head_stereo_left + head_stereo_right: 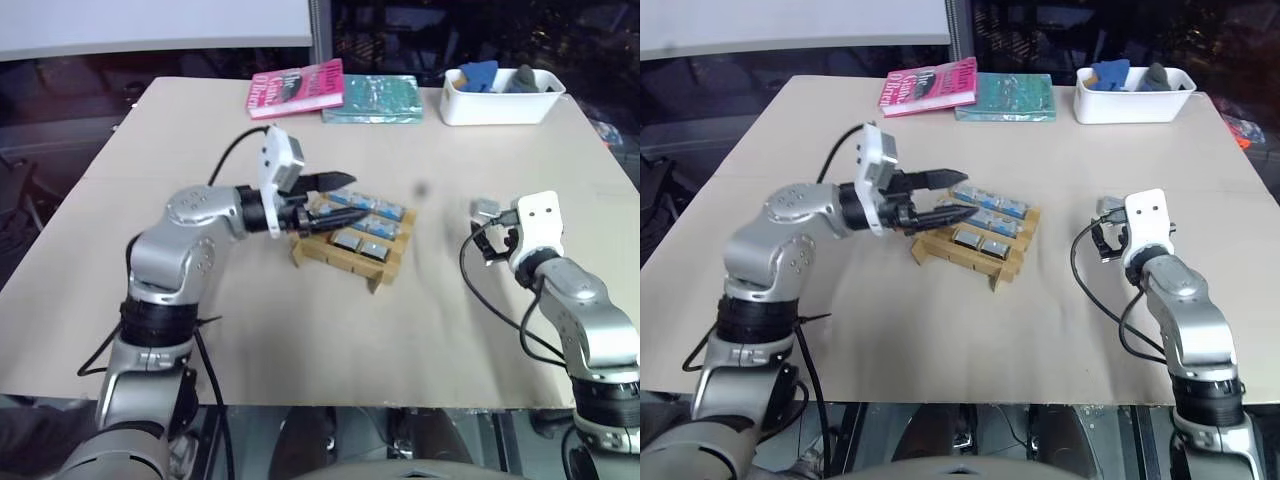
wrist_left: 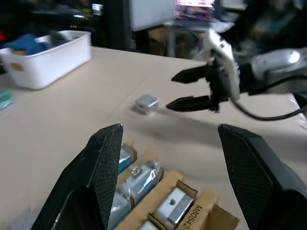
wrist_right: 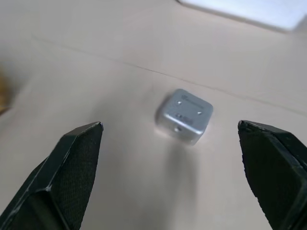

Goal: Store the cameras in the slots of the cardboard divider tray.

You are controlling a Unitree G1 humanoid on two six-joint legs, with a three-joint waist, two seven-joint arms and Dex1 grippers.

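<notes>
The cardboard divider tray [image 1: 338, 260] sits mid-table with several silver-grey cameras [image 1: 361, 246] in its slots. My left gripper [image 1: 340, 200] hangs level just above the tray's left end, pointing right, open with nothing between its fingers; the left wrist view looks down on the slots [image 2: 169, 205]. One loose silver camera [image 1: 484, 209] lies on the table to the right of the tray. My right gripper [image 2: 184, 88] is open just short of that camera [image 2: 146, 104], pointing forward at it. In the right wrist view the camera [image 3: 184, 116] lies between and beyond the spread fingers [image 3: 72, 163].
At the table's far edge are a white plastic tub [image 1: 500, 108] holding blue and grey items, a pink book [image 1: 297, 88] and a teal packet [image 1: 372, 98]. Bare tabletop lies between the tray and the loose camera.
</notes>
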